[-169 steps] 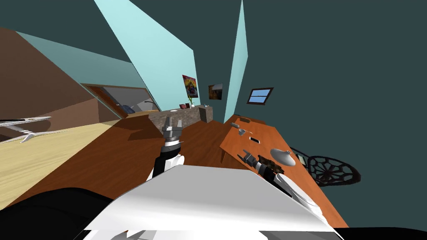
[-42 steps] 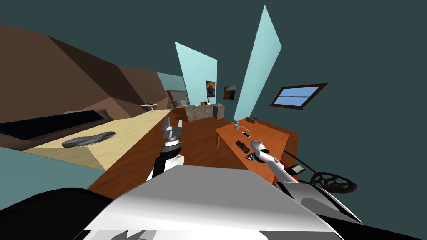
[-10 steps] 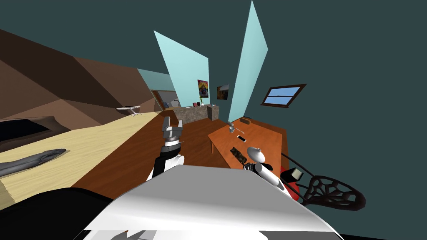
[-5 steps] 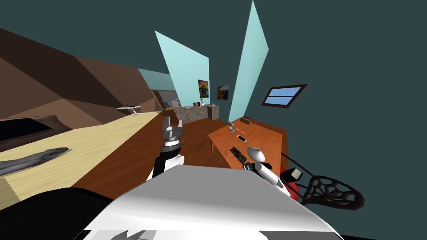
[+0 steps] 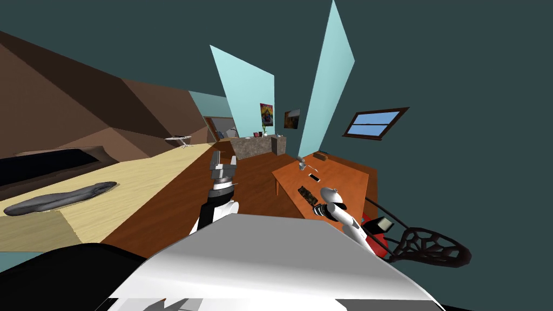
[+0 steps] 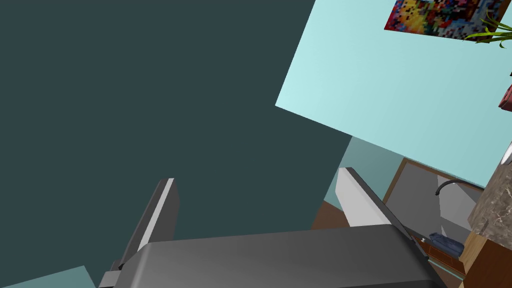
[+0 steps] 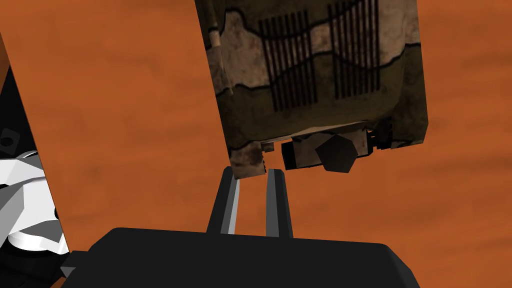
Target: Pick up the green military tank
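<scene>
Tabletop (image 7: 100,100): tank (image 7: 320,75) now between jaws

So the table (image 5: 348,181) is a plain orange-brown wood top. On it there's the drab olive-brown tank (image 5: 308,195) near the front edge and a grey dome-shaped thing (image 5: 330,195) just beside it. A phone-looking slab (image 5: 314,177) is mid-table, with a small grey item (image 5: 301,162) and a dark little box (image 5: 320,156) at the far end.

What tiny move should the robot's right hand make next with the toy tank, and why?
Probably a slow lift, straight up. The right gripper looks shut on just one corner of the olive-brown tank, which seems to rest on the orange table. With so small a hold, the tank might tip or slip out if it is raised fast.
</scene>
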Robot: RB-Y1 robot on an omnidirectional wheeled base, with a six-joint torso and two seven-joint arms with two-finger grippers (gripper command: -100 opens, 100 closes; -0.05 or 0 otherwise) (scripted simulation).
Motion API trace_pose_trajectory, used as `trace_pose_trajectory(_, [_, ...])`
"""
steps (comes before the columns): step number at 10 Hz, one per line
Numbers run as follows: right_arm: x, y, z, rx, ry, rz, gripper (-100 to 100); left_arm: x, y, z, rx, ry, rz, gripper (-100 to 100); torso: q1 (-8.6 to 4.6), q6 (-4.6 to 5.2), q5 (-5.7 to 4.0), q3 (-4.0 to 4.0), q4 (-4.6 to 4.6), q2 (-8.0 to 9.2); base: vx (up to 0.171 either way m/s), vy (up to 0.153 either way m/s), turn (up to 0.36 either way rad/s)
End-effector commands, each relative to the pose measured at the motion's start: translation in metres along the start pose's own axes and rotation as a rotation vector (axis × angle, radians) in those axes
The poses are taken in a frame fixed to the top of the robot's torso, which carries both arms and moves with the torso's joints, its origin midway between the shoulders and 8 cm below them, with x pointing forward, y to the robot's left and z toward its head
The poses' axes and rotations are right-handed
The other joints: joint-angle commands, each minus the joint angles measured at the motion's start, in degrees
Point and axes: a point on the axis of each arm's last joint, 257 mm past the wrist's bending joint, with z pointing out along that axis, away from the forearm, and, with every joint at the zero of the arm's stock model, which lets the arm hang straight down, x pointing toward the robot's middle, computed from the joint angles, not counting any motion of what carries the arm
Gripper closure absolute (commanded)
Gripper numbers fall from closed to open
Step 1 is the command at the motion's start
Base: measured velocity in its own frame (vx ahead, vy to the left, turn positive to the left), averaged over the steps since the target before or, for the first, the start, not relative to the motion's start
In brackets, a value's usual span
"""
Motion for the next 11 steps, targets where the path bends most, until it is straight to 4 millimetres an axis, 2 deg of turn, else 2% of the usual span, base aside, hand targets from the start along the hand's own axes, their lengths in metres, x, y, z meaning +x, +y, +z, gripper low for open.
trace_pose_trajectory(1, [0.0,0.001,0.004,0.005,-0.009,0.013,100,0.0,0.0,0.0,0.0,0.0,0.0,0,0.0,0.0,0.0,0.0,0.0,0.0,-0.078,0.003,0.056])
trace_pose_trajectory(2, [0.017,0.013,0.004,-0.005,0.006,0.013,100,0.0,0.0,0.0,0.0,0.0,0.0,0,0.0,0.05,-0.01,-0.02,-0.03,-0.02,-0.104,0.006,0.075])
trace_pose_trajectory(3, [0.008,0.011,0.006,0.002,-0.011,0.024,100,0.0,0.0,0.0,0.0,0.0,0.0,0,0.02,0.01,0.01,0.02,0.01,0.04,-0.085,0.011,0.055])
trace_pose_trajectory(4, [0.027,0.024,0.004,-0.012,0.006,0.023,100,0.0,0.0,0.0,0.0,0.0,0.0,0,0.04,0.06,0.02,0.02,-0.01,0.02,-0.089,0.018,0.085])
trace_pose_trajectory(5, [0.016,0.022,0.008,-0.005,-0.014,0.036,100,0.0,0.0,0.0,0.0,0.0,0.0,0,0.08,0.01,0.05,0.03,0.04,0.02,-0.071,0.013,0.05])
trace_pose_trajectory(6, [0.033,0.037,0.005,-0.022,0.0,0.039,100,0.0,0.0,0.0,0.0,0.0,0.0,0,0.09,0.07,0.07,0.02,0.02,0.0,-0.096,0.026,0.071])
trace_pose_trajectory(7, [0.023,0.035,0.008,-0.016,-0.018,0.051,100,0.0,0.0,0.0,0.0,0.0,0.0,0,0.14,0.03,0.09,0.06,0.06,0.05,-0.087,0.012,0.053])
trace_pose_trajectory(8, [0.035,0.051,0.005,-0.034,-0.012,0.061,100,0.0,0.0,0.0,0.0,0.0,0.0,0,0.11,0.09,0.1,0.07,0.05,0.08,-0.109,0.004,0.092])
trace_pose_trajectory(9, [0.029,0.05,0.006,-0.032,-0.023,0.069,100,0.0,0.0,0.0,0.0,0.0,0.0,0,0.09,0.06,0.11,0.13,0.09,0.15,-0.086,0.007,0.044])
trace_pose_trajectory(10, [0.043,0.067,0.001,-0.055,-0.01,0.075,100,0.0,0.0,0.0,0.0,0.0,0.0,0,0.12,0.11,0.13,0.12,0.09,0.13,-0.102,0.012,0.078])
trace_pose_trajectory(11, [0.044,0.067,0.001,-0.054,-0.011,0.077,100,0.0,0.0,0.0,0.0,0.0,0.0,0,0.15,0.06,0.17,0.17,0.14,0.18,-0.088,0.012,0.04])
